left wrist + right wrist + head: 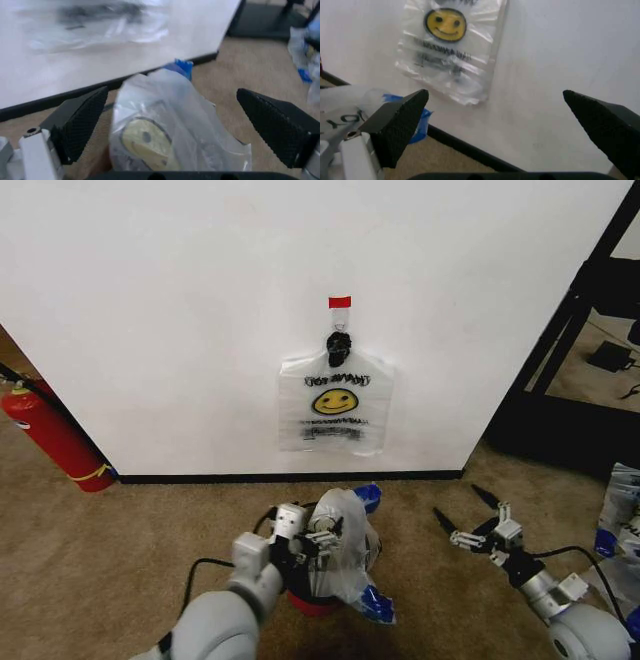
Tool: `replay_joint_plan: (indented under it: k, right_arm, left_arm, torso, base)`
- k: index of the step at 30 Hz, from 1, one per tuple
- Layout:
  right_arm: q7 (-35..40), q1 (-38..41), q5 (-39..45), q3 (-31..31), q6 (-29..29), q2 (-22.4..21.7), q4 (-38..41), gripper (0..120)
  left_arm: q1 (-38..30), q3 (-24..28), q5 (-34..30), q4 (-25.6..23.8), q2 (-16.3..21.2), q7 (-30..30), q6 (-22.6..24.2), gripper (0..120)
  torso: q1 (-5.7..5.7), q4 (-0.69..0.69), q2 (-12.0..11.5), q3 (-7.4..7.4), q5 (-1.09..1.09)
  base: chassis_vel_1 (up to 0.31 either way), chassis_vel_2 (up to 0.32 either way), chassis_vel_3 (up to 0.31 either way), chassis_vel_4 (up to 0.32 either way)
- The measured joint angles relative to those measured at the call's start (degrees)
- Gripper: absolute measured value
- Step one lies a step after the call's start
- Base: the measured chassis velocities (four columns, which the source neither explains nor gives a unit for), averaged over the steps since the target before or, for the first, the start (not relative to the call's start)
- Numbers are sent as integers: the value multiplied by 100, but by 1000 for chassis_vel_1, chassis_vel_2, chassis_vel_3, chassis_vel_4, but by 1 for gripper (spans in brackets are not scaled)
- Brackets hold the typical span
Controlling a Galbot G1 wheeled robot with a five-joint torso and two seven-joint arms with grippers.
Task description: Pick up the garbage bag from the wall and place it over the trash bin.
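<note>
The garbage bag [345,555], thin translucent white plastic with blue patches, is draped over the trash bin, whose red base [312,606] shows below it. In the left wrist view its yellow smiley [145,140] faces the camera. My left gripper [318,532] is open right at the bag's top, with the crumpled plastic [165,112] between and beyond its fingers. My right gripper [460,508] hangs open and holds nothing to the right of the bin, pointing at the wall [150,300]. A flat stack of smiley bags [335,402] hangs on the black hook [339,345] under red tape [340,302].
A red fire extinguisher [50,435] leans at the wall's left end. A black shelf frame [570,320] stands at the right, with white-and-blue bags [620,510] on the carpet beside it. A black baseboard [290,477] runs along the wall.
</note>
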Motion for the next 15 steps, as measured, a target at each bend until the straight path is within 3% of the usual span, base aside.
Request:
replay_joint_plan:
  k: [9, 15]
  right_arm:
    - [-97, 40, -186, -111, 10, 204, -233, 100]
    - [-169, 154, -172, -169, 15, 197, -376, 100]
  left_arm:
    - [-738, 1033, 454, 744, -539, -266, 526, 100]
    - [-960, 1373, 832, 1078, -837, -526, 794, 100]
  torso:
    - [0, 0, 0, 0, 1]
    - [0, 0, 0, 0, 0]
  base:
    - [0, 0, 0, 0]
    - [0, 0, 0, 0]
